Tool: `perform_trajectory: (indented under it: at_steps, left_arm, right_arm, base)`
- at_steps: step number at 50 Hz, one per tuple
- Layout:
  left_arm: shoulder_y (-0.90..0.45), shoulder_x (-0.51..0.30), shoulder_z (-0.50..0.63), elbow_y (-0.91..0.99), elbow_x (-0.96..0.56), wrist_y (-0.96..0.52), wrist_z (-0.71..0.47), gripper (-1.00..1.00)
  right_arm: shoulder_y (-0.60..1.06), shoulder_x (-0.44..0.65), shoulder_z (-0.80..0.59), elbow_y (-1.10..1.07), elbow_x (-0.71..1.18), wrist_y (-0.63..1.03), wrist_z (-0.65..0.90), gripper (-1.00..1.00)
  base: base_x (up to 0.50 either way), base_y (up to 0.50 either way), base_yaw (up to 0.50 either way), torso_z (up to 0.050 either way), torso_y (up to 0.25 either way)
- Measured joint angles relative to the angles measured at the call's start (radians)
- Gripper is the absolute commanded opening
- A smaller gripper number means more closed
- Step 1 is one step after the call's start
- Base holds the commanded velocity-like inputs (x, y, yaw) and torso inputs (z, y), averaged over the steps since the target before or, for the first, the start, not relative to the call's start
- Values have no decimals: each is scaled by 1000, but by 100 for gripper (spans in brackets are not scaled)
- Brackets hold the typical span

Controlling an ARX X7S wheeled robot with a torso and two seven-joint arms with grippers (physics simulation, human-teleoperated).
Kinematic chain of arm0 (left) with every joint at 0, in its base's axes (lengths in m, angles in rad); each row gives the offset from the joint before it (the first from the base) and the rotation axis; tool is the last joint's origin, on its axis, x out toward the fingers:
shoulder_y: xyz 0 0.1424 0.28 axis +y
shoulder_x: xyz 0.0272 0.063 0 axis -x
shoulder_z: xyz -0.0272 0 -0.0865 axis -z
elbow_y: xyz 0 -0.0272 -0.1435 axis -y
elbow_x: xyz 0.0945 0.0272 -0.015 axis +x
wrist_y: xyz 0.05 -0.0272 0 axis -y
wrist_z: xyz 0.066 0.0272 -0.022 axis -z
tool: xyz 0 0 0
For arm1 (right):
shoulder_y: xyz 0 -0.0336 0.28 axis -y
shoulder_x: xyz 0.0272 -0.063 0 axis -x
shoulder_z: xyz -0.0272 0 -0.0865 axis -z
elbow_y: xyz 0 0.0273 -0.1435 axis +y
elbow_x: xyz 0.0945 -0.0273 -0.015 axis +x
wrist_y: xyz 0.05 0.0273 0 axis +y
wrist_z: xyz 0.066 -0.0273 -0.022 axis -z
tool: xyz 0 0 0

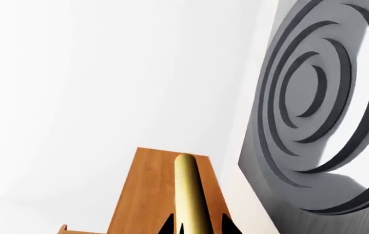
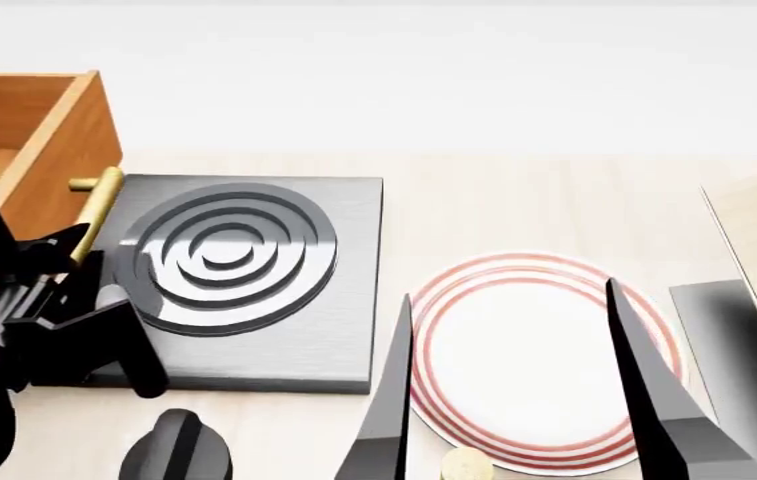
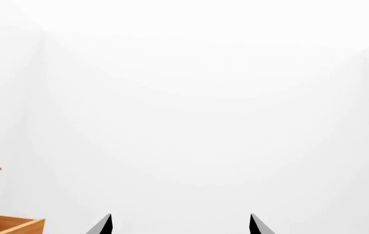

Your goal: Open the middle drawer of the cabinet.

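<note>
Brass handle point(image 1: 189, 195) between left jaws.

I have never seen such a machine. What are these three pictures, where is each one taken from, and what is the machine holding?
This is a simulated robot with two arms, each ending in a gripper with two jaws. The head view looks down from the robot's head over a pale table. On it lie a grey stove plate with rings and a white plate with red rings. At the left is an orange-brown drawer, pulled out and open on top.

The left wrist view is from a camera near the left gripper. Its jaws sit on either side of the drawer's brass handle.

The right wrist view is from the right gripper. Its jaws are apart, holding nothing, hanging above the white plate.
</note>
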State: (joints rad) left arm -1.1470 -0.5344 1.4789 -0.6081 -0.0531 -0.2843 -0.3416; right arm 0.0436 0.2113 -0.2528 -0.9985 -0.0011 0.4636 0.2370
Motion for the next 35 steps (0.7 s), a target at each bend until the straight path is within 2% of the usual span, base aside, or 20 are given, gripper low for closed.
perform_trajectory:
  at_steps: [4, 5, 22, 35]
  left_arm:
    - [-2, 0, -1, 7, -4, -4, 5, -100]
    - [-2, 1, -1, 8, -4, -5, 6, 100]
    - [-18, 23, -4, 37, 65, -13, -31, 100]
    - [-19, 21, -11, 62, 78, -33, 11, 100]
  right_arm:
    - [1, 2, -2, -1, 1, 1, 3, 100]
    - [1, 3, -2, -2, 2, 1, 3, 100]
    - [4, 14, -7, -5, 9, 4, 14, 100]
    - [5, 22, -12, -8, 13, 3, 22, 100]
  base:
    - [0, 0, 0, 0, 6]
    - [0, 0, 0, 10, 0]
    - [0, 0, 0, 1, 2]
    - [0, 0, 0, 0, 1]
